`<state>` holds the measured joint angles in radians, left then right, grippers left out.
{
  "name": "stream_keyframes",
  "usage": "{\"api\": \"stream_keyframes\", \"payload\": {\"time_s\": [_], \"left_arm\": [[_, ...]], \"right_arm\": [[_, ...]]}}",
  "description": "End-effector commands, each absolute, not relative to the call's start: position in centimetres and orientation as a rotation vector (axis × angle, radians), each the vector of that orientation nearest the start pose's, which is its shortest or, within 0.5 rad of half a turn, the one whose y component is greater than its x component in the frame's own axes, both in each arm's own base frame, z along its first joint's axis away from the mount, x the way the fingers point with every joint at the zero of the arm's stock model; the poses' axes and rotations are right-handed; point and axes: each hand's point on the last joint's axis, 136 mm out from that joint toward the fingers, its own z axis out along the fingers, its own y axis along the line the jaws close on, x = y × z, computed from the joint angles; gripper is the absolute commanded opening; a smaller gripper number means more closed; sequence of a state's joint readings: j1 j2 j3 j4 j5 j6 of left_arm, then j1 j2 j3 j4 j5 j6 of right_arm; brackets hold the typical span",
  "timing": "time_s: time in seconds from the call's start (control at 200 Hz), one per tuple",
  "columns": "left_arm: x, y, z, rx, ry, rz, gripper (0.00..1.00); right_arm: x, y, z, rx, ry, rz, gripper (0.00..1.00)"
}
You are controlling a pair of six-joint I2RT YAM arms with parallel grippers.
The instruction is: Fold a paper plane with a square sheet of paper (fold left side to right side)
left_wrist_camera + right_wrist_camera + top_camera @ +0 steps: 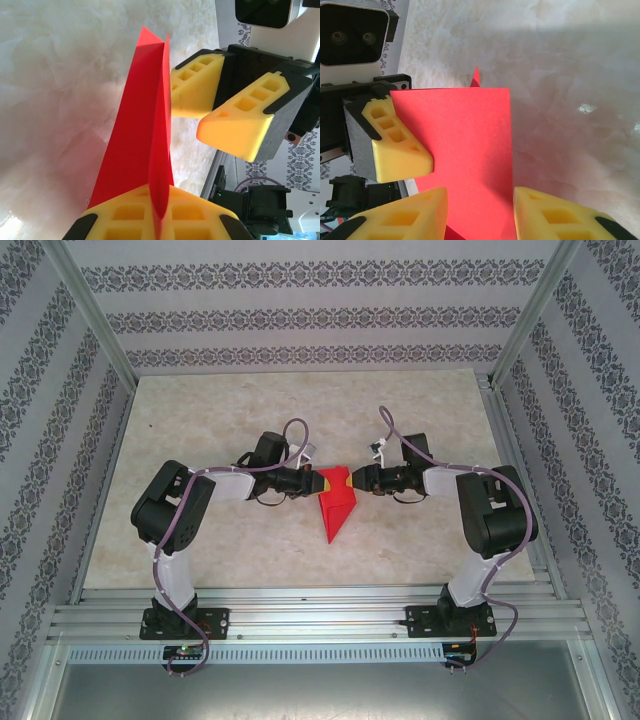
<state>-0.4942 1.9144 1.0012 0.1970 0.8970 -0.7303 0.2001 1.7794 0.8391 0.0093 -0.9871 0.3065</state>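
Note:
The red square sheet of paper (335,515) is held up above mid-table, folded into a shape that tapers to a point toward the near edge. My left gripper (322,482) is shut on a raised edge of it; in the left wrist view the red sheet (132,140) stands pinched between the yellow pads (200,217). From the other side, my right gripper (352,480) faces it with its jaws open. In the right wrist view its fingers (555,215) straddle the flat red panel (465,140) without closing on it. The left gripper's yellow finger (400,150) touches the panel's left edge.
The marble-look tabletop (250,420) has free room all round the paper. Patterned walls and metal frame posts (90,310) enclose the table. An aluminium rail (320,615) with both arm bases runs along the near edge.

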Motion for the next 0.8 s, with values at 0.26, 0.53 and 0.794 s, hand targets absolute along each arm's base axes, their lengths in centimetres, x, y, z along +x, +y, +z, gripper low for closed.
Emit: {"api": "stream_keyframes", "payload": {"time_s": [0.26, 0.53, 0.794], "left_arm": [[32.1, -33.3, 9.8, 0.342, 2.463, -1.627, 0.05], [32.0, -33.1, 9.4, 0.340, 2.484, -1.608, 0.05], [32.0, -33.0, 8.7, 0.333, 2.510, -1.578, 0.05]], "right_arm": [[32.4, 21.5, 7.6, -0.377, 2.388, 1.493, 0.22], [32.2, 21.3, 7.3, -0.373, 2.403, 1.478, 0.25], [31.9, 21.3, 7.8, -0.376, 2.391, 1.490, 0.20]]}}
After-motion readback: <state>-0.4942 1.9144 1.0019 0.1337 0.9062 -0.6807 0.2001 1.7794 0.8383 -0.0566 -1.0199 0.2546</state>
